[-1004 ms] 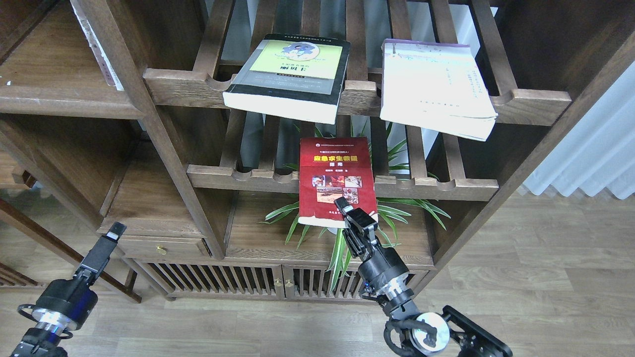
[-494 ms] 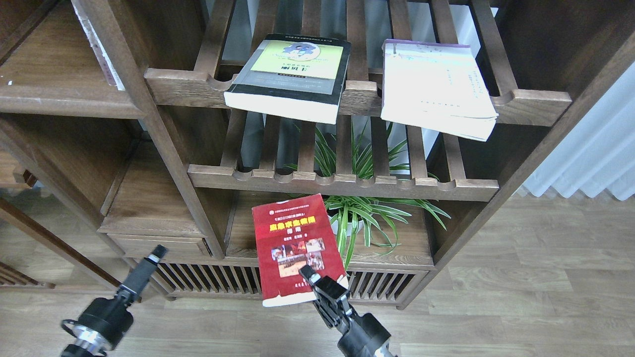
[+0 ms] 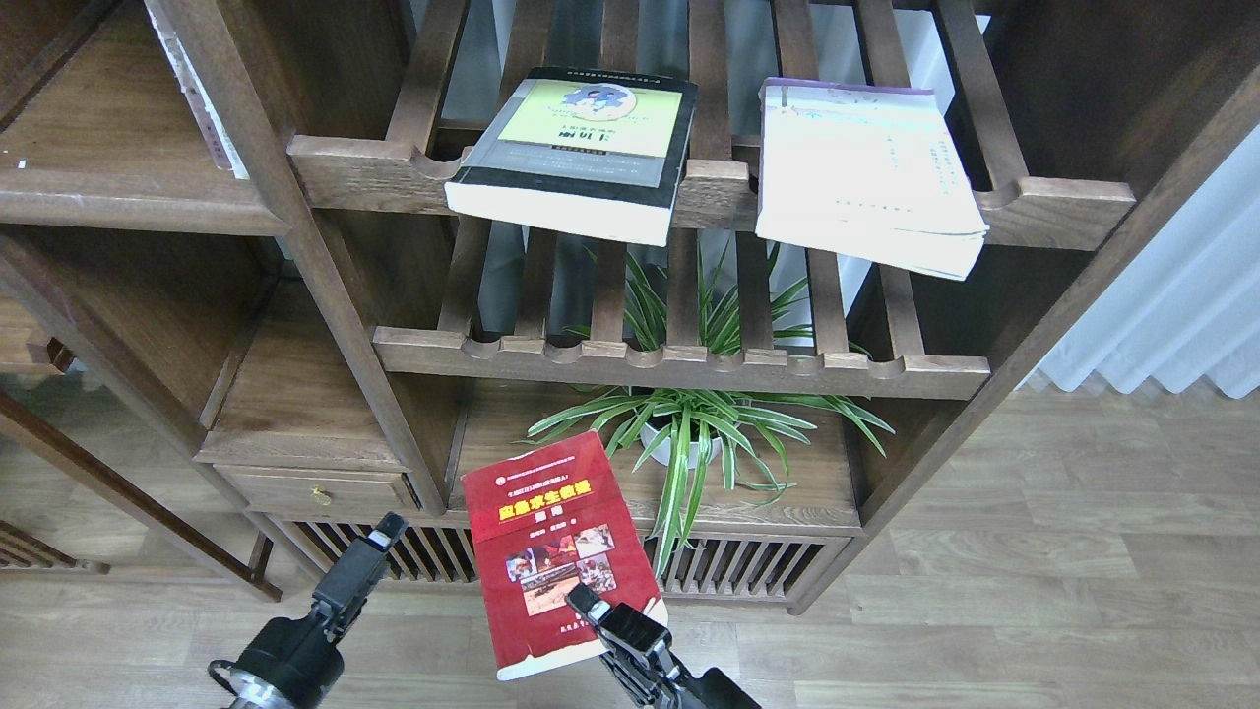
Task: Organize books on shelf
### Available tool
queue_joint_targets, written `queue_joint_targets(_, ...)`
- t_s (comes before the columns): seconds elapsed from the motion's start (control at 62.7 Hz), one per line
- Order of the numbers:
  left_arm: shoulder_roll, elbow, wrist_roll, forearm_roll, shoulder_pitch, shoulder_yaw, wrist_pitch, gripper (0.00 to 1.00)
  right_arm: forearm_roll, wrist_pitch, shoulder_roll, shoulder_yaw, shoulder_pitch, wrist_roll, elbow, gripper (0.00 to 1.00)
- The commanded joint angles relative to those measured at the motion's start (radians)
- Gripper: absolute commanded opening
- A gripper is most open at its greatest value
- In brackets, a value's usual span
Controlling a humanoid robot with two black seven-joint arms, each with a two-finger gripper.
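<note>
My right gripper (image 3: 602, 618) is shut on the lower edge of the red book (image 3: 551, 547), which has a yellow title and photos. It holds the book low, in front of the cabinet's slatted doors. The black-and-lime-green book (image 3: 581, 148) and the pale white book (image 3: 866, 167) lie flat on the upper slatted rack and overhang its front rail. My left gripper (image 3: 379, 540) is just left of the red book, apart from it; it is seen narrow and dark. A solid plank shelf (image 3: 118, 202) with a rounded front edge is at the upper left.
A potted spider plant (image 3: 689, 433) stands on the solid board under the lower slatted rack (image 3: 679, 369). Another solid plank (image 3: 305, 433) sits above a small drawer. A thin book spine (image 3: 202, 98) leans by the upright post. Wooden floor lies below.
My right gripper has pulled the red book off the lower slatted rack, down and to the left, uncovering the plant. My left gripper has moved right and toward the book.
</note>
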Motion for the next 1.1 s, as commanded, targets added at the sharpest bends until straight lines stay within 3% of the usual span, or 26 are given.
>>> queue_joint_targets(0.0, -0.037, -0.003, 0.001, 0.001, -0.002, 0.011, 0.0, 1.0, 0.0, 0.0, 0.0, -0.002, -0.004, -0.009, 0.001, 0.05)
queue_joint_targets(0.255, -0.057, 0.015, 0.003, 0.007, -0.013, 0.043, 0.0, 1.0, 0.0, 0.0, 0.0, -0.028, -0.008, -0.028, -0.001, 0.06)
queue_joint_targets(0.43, -0.057, 0.015, 0.001, 0.002, -0.018, 0.085, 0.0, 0.93, 0.0, 0.0, 0.0, -0.029, -0.008, -0.033, -0.001, 0.06)
queue_joint_targets(0.542, -0.057, 0.015, -0.002, -0.001, -0.021, 0.102, 0.0, 0.78, 0.0, 0.0, 0.0, -0.028, -0.01, -0.036, -0.001, 0.06)
queue_joint_targets(0.702, -0.057, 0.011, -0.002, -0.001, -0.016, 0.126, 0.0, 0.48, 0.0, 0.0, 0.0, -0.025, -0.01, -0.036, -0.001, 0.07)
queue_joint_targets(0.973, -0.054, 0.003, -0.002, -0.001, -0.016, 0.143, 0.0, 0.31, 0.003, 0.0, 0.0, -0.022, -0.011, -0.036, -0.002, 0.07)
queue_joint_targets(1.052, -0.049, 0.003, -0.002, -0.001, -0.016, 0.143, 0.0, 0.21, 0.003, 0.0, 0.0, -0.022, -0.011, -0.036, -0.01, 0.08)
queue_joint_targets(1.068, -0.047, 0.003, -0.002, -0.001, -0.018, 0.143, 0.0, 0.13, 0.003, 0.0, 0.0, -0.019, -0.011, -0.036, -0.016, 0.08)
queue_joint_targets(1.084, -0.047, 0.003, -0.002, -0.001, -0.018, 0.143, 0.0, 0.12, 0.003, 0.0, 0.0, -0.019, -0.011, -0.036, -0.017, 0.08)
